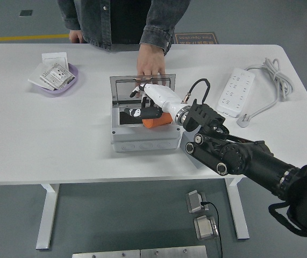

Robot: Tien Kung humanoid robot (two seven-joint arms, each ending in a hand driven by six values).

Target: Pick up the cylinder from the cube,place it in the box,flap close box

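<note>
A grey box (142,141) stands mid-table with its clear lid (141,86) open at the far side. A person's hand (150,64) rests on the lid's far edge. My right hand (145,107), white with black fingers, reaches into the box from the right. Its fingers are curled on an orange cylinder (134,112) at the box's opening. The orange cylinder is just under the hand, partly hidden by it. My left arm is out of view.
A purple dish (56,80) with paper packets sits at the far left. A white power strip (235,92) with its cable (274,75) lies at the right. The person stands at the far edge.
</note>
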